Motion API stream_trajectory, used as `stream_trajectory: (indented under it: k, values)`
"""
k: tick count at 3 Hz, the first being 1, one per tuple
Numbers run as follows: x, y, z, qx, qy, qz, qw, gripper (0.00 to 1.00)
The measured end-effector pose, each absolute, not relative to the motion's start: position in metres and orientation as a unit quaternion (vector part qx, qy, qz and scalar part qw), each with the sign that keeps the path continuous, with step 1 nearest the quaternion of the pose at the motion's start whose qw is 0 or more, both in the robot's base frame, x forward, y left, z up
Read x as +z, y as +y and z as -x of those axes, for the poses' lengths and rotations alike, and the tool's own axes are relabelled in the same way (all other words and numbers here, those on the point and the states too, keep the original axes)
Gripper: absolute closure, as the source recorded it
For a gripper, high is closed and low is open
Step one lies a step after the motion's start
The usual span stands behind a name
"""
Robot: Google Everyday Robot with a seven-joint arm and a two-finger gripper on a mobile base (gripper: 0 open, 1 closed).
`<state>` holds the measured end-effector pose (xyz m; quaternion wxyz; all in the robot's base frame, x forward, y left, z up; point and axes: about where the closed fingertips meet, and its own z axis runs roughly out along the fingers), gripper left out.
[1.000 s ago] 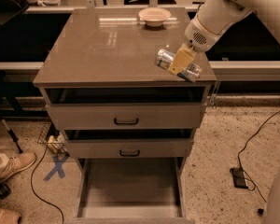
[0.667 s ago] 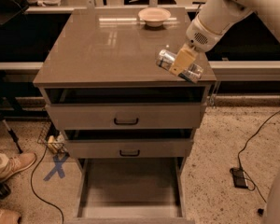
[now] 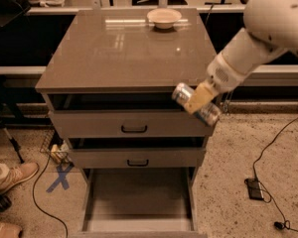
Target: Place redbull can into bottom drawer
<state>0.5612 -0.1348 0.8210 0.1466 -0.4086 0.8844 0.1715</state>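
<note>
The redbull can (image 3: 181,94), slim and silvery-blue, lies sideways in my gripper (image 3: 197,99), which is shut on its middle. Gripper and can hang in front of the cabinet's front edge at the right, level with the top drawer. The bottom drawer (image 3: 139,219) is pulled out wide below, its flat grey floor bare. The can is above and to the right of that drawer's opening.
A cream bowl (image 3: 164,18) sits at the back of the cabinet top (image 3: 119,48). The two upper drawers (image 3: 134,128) are shut. A shoe (image 3: 12,175) and cables lie on the floor at left; a black adapter (image 3: 255,188) lies at right.
My arm has moved the can off the cabinet top, forward and down, to in front of the top drawer at the right.
</note>
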Motion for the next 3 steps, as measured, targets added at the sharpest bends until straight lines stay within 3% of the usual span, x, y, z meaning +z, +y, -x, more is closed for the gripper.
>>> stream_trajectory:
  k: [2,3]
  values:
    - [0.693,-0.056,-0.478,0.274,0.897,0.34,0.068,1.0]
    - [0.663,-0.052,-0.45,0.276,0.897,0.342,0.036,1.0]
